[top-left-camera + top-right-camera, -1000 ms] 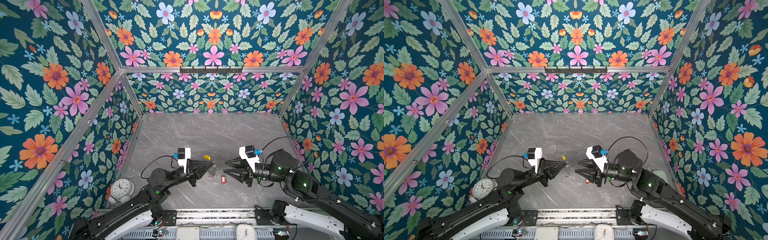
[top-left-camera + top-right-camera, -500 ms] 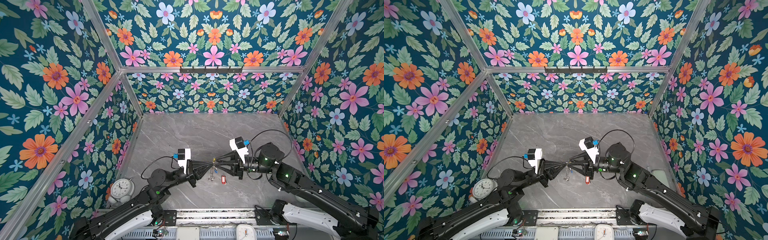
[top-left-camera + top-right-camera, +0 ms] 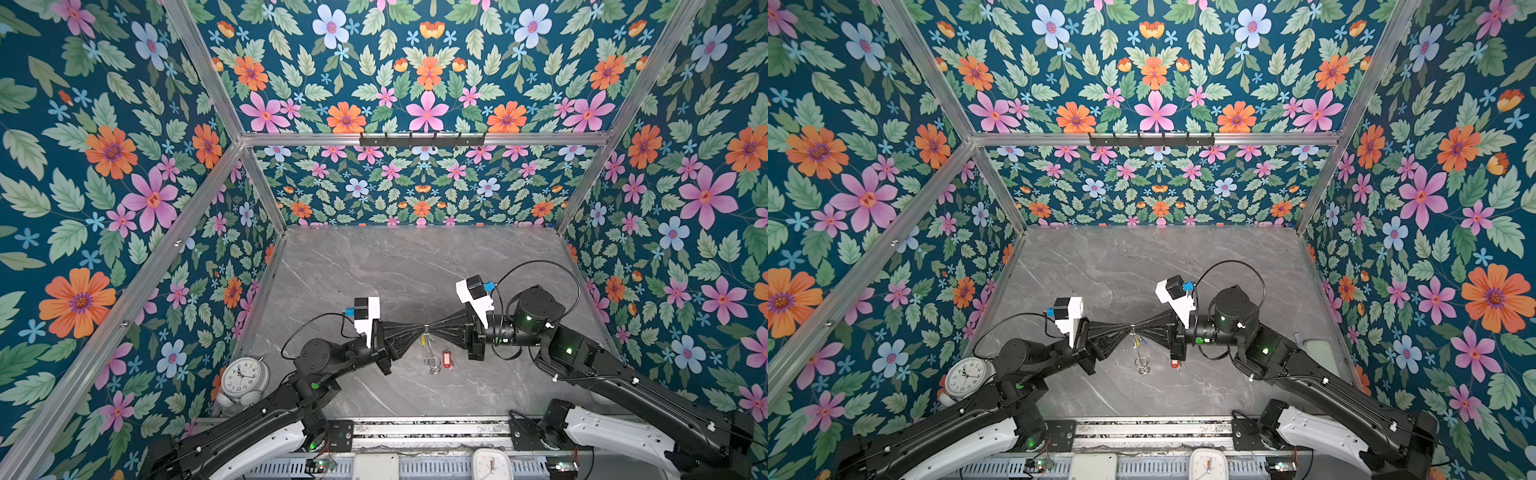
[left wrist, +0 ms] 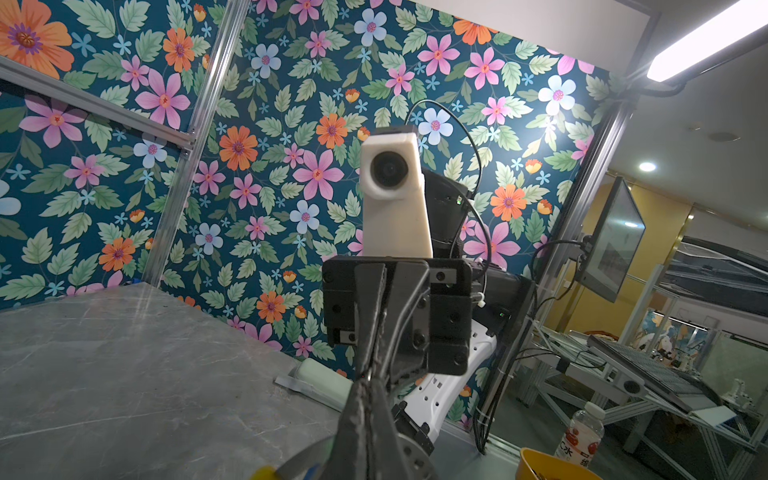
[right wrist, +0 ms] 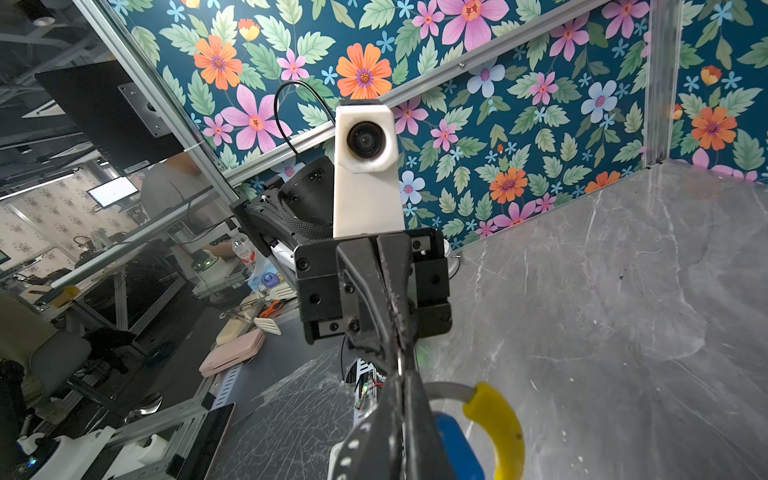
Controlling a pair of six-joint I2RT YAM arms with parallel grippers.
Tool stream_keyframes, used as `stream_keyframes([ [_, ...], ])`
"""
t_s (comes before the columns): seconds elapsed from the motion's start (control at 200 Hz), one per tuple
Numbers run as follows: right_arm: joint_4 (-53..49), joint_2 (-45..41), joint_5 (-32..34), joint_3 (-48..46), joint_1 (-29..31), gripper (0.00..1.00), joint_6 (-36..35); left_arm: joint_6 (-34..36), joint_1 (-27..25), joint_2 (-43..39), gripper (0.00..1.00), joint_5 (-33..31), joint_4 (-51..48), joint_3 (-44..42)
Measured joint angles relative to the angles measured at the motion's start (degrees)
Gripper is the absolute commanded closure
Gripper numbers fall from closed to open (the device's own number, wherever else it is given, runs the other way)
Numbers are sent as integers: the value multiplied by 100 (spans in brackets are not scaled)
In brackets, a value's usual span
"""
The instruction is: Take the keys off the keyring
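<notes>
Front centre | left tool (image 3: 420, 328) meets right tool (image 3: 434, 326) tip-to-tip (both horizontal) | keyring (image 5: 498, 419) pinched

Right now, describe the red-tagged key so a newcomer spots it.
On the grey marble tabletop, find where the left claw and right claw meet tip to tip, pinching a thin silver wire hoop. Right of that hoop, on the marble, lies the small key with a red plastic label tag. Its tag is red; the hoop's tags are yellow and blue.

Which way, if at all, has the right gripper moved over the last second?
Yes. In both top views the right gripper has moved left, past the red-tagged key, to meet the left gripper at the keyring.
</notes>
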Motion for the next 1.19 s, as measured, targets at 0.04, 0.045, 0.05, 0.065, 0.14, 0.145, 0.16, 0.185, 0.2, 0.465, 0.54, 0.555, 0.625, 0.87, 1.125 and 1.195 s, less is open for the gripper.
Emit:
stream_keyframes([
  [0.04, -9, 11, -2, 9, 0, 100, -2, -9, 0, 0, 100, 0, -4, 0],
  [0.045, -11, 13, -2, 11, 0, 100, -2, -11, 0, 0, 100, 0, -4, 0],
  [0.05, -11, 15, -2, 15, 0, 100, -2, -17, 0, 0, 100, -4, -4, 0],
  [0.065, -22, 20, -2, 22, 0, 100, -2, -17, 0, 0, 100, -11, -11, 2],
  [0.14, -120, 28, 2, 81, -2, 100, -22, -20, 0, -2, 86, -28, -107, 46],
  [0.145, -129, 28, 2, 85, -2, 100, -22, -20, 0, -4, 84, -28, -111, 50],
  [0.16, -166, 28, 2, 109, -4, 100, -22, -20, 0, -9, 80, -28, -149, 70],
  [0.185, -225, 26, -4, 146, -7, 100, -28, -20, 0, -15, 75, -35, -199, 98],
  [0.2, -275, 26, -11, 175, -9, 100, -44, -13, 0, -22, 73, -35, -225, 114],
  [0.465, -1714, 87, -249, 831, -319, 100, -575, 22, 0, -153, 65, 48, -1589, 802],
  [0.54, -2168, 125, -328, 1038, -343, 100, -817, 131, 0, -103, 66, 160, -2138, 1082],
  [0.555, -2258, 136, -334, 1080, -350, 100, -863, 142, 0, -92, 66, 184, -2232, 1126],
  [0.625, -2658, 188, -343, 1259, -369, 100, -1102, 254, 0, -2, 66, 247, -2758, 1353],
  [0.87, -3539, 422, -409, 1703, -372, 100, -1672, 560, 7, 404, 68, 647, -3967, 1976],
  [1.125, -3912, 540, -468, 1882, -372, 100, -1882, 612, 11, 678, 77, 1038, -4308, 2151],
  [1.195, -3939, 553, -468, 1895, -372, 100, -1921, 662, 11, 686, 81, 1069, -4317, 2168],
])
